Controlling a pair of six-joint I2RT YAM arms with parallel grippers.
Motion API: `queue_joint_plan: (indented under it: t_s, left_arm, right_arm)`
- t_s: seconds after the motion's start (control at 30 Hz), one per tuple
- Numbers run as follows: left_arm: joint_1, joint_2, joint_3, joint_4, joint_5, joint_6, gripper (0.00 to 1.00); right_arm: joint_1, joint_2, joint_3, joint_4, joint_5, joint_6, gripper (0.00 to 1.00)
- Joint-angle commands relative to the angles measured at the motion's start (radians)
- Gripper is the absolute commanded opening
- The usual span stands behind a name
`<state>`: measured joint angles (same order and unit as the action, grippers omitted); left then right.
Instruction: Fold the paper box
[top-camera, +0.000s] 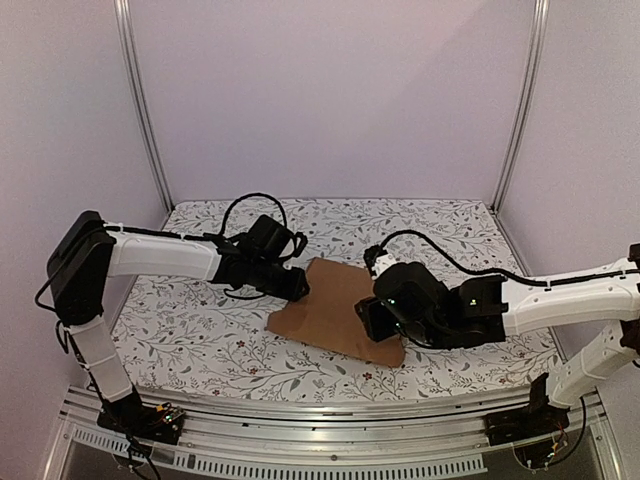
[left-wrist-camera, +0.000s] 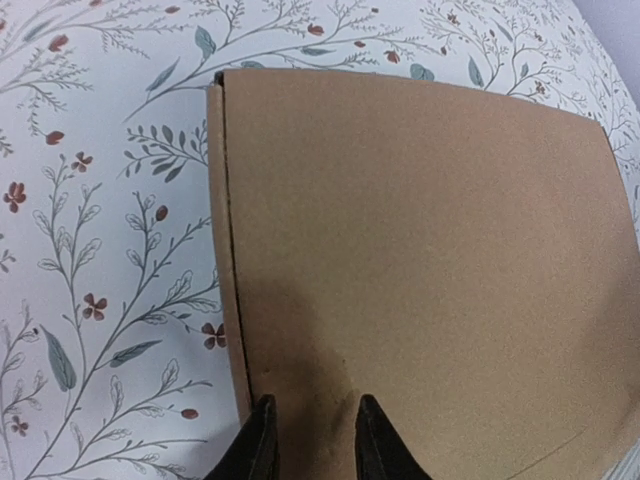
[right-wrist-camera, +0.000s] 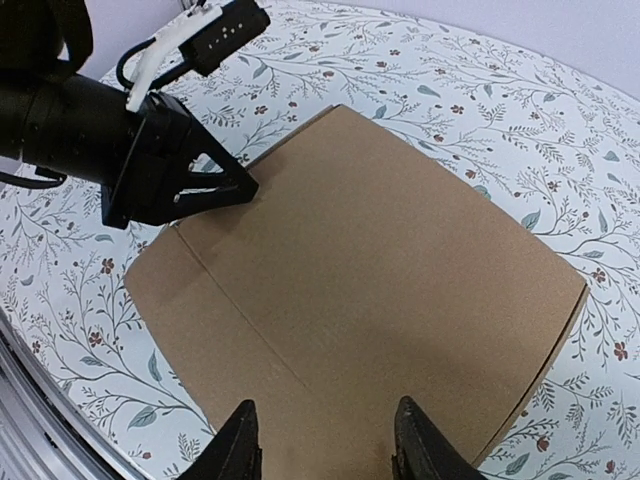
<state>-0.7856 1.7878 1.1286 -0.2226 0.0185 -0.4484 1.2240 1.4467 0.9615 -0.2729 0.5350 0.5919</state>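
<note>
The bench (top-camera: 200, 330), under a floral cloth, carries the paper box (top-camera: 335, 310) flat at its middle, between the two arms. From above, the right arm (top-camera: 570, 295) covers the middle of the box's right edge, and the left arm (top-camera: 160, 255) ends at its far left edge, each hiding its own fingers there.

In the right wrist view the box fills most of the picture, with one crease (right-wrist-camera: 240, 310) running across its near left part. The left wrist view shows a dark seam (left-wrist-camera: 228, 260) just inside one edge, and the box's right side runs out of the picture.

The right fingers (right-wrist-camera: 240, 445) stand parted over the box's right edge, bases cut off, nothing between them. The left fingers (left-wrist-camera: 262, 445) are also parted, more narrowly. I cannot tell whether either pair's tips press on the cardboard.
</note>
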Motion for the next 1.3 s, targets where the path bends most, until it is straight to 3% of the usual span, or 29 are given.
queue_joint_plan:
  t_s: [0.0,0.37,0.57,0.73,0.87,0.97,1.1,1.27]
  left_arm:
    - [0.006,0.049,-0.001,0.025,0.014,0.004,0.25]
    - [-0.012,0.067,-0.078,0.025,0.020,-0.010,0.24]
    - [-0.014,0.043,-0.088,0.014,0.047,-0.017,0.25]
    - [-0.014,-0.010,-0.064,-0.019,0.064,-0.021,0.31]
    - [-0.011,-0.085,-0.032,-0.070,0.041,-0.034,0.41]
    - [-0.007,-0.150,-0.018,-0.084,0.017,-0.035,0.52]
    - [0.018,-0.189,-0.017,-0.099,-0.006,-0.036,0.68]
    - [0.078,-0.174,-0.054,-0.038,0.041,-0.053,0.88]
  right_arm:
    - [-0.067,-0.045,-0.041,-0.034,0.018,-0.010,0.39]
    - [-0.164,0.073,-0.201,0.098,-0.115,0.088,0.13]
    - [-0.165,0.078,-0.273,0.118,-0.155,0.132,0.07]
    - [-0.166,-0.017,-0.246,0.081,-0.143,0.092,0.08]
    - [-0.166,-0.119,-0.177,-0.014,-0.100,0.019,0.19]
    - [-0.180,-0.197,-0.147,-0.088,-0.076,-0.015,0.41]
    - [-0.236,-0.265,-0.140,-0.133,-0.083,-0.034,0.62]
    - [-0.344,-0.252,-0.171,-0.101,-0.212,0.025,0.94]
